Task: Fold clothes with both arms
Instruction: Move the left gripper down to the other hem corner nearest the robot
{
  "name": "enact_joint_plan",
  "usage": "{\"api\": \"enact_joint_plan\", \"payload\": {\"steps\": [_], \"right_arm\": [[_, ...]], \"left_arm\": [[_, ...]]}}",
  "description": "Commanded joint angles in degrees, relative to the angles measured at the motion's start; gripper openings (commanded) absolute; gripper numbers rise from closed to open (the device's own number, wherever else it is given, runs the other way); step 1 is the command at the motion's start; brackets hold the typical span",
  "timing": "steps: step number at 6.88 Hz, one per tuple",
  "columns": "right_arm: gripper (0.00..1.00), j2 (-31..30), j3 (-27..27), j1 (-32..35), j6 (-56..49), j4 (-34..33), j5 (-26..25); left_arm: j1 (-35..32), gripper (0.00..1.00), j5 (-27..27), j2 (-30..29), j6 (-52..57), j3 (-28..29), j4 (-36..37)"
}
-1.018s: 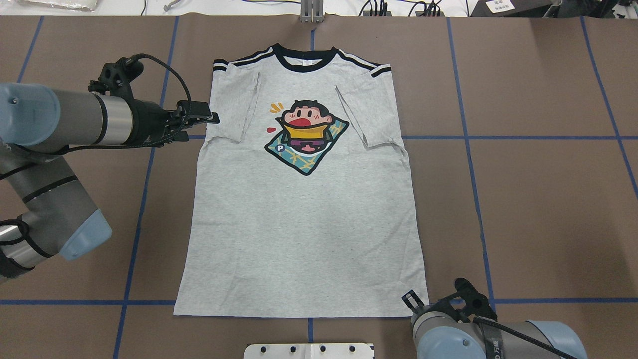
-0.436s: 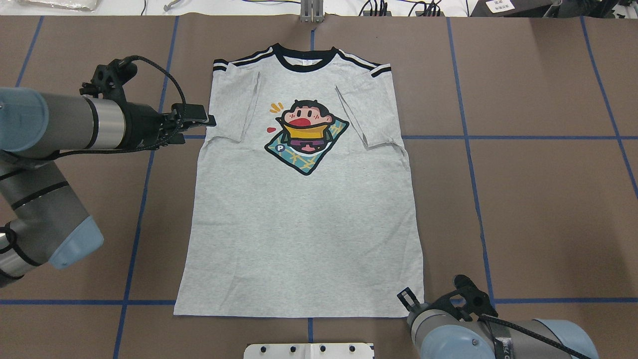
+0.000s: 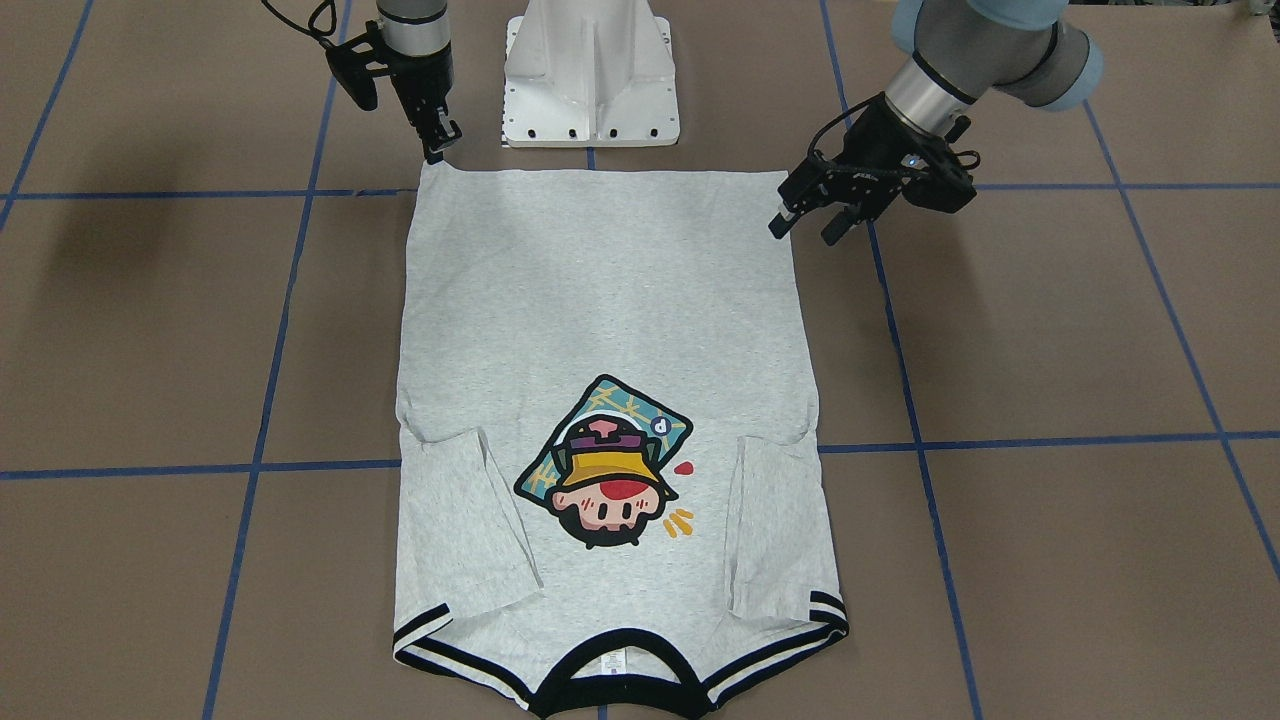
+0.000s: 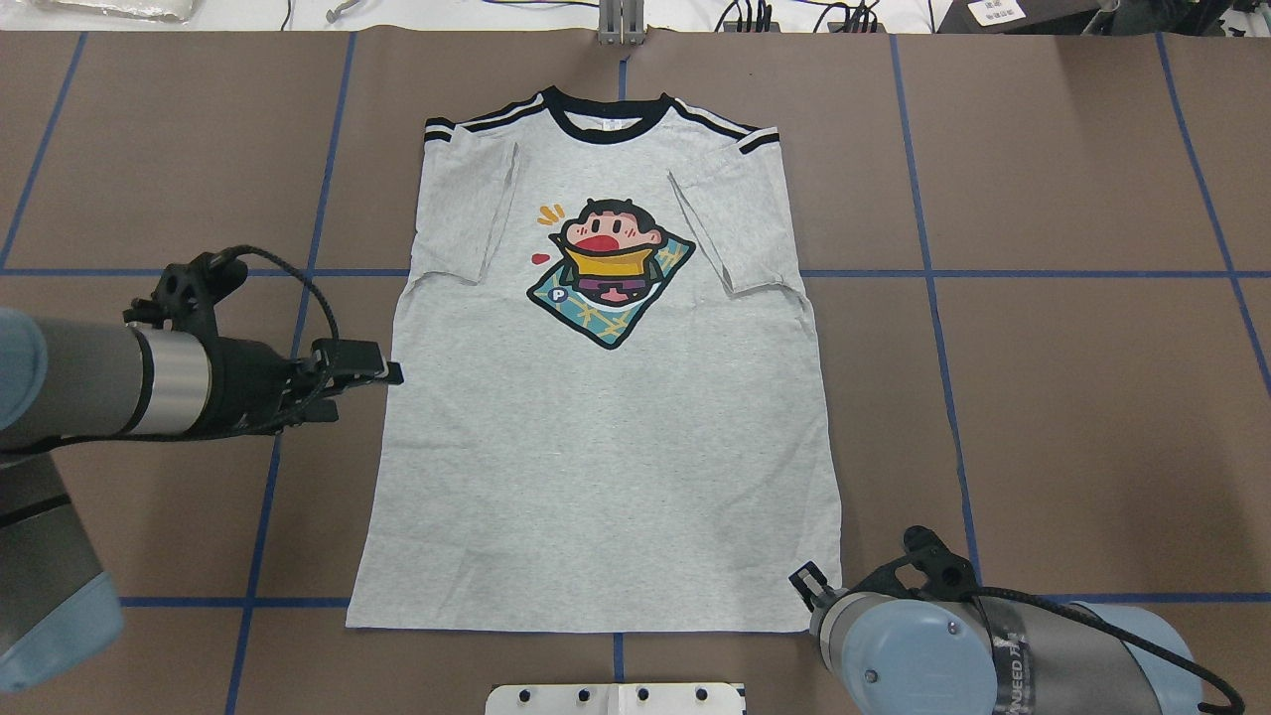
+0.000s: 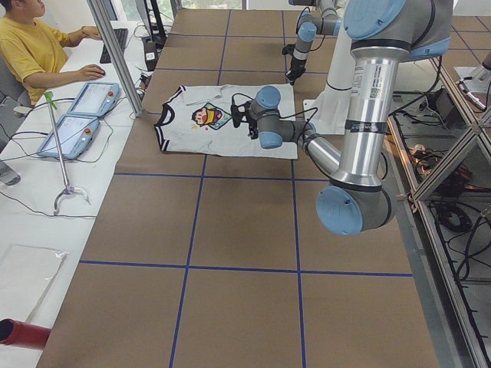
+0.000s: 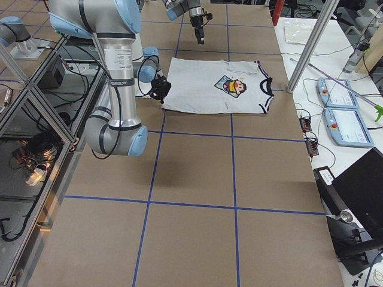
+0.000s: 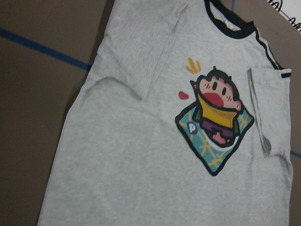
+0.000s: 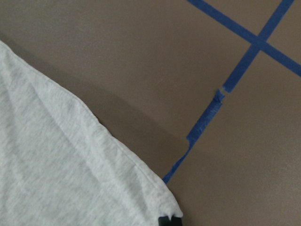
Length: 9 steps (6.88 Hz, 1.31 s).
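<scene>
T-shirt (image 4: 606, 447) lies flat on the table (image 4: 1043, 397): light, limp (it will sag), best pinched at hem corners. Left gripper (image 3: 806, 228) hangs spread and empty beside it. Whether the right gripper (image 3: 437, 150), at one hem corner, has pinched is unclear.

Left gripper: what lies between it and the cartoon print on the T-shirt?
Only grey cloth of the T-shirt separates the left gripper, at the shirt's side edge, from the cartoon print; the overhead view shows it.
</scene>
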Motion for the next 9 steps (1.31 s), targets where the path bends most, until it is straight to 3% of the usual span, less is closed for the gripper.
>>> {"api": "enact_joint_plan", "payload": {"steps": [1, 3, 6, 9], "right_arm": [[0.00, 0.01, 0.27, 1.35, -6.06, 1.47, 1.97], [0.00, -1.65, 0.00, 1.44, -8.20, 7.01, 2.15], [0.00, -1.49, -0.35, 1.35, -8.28, 7.02, 2.15], [0.00, -1.40, -0.70, 1.35, -8.37, 7.02, 2.06]], "left_arm": [[6.85, 0.96, 3.57, 5.98, -6.08, -2.13, 0.48], [13.36, 0.92, 6.75, 4.15, -11.89, -1.52, 7.40], [17.69, 0.88, 8.79, 3.88, -13.92, -0.91, 9.27], [19.98, 0.78, 9.05, 3.79, -13.93, -0.90, 12.00]]}}
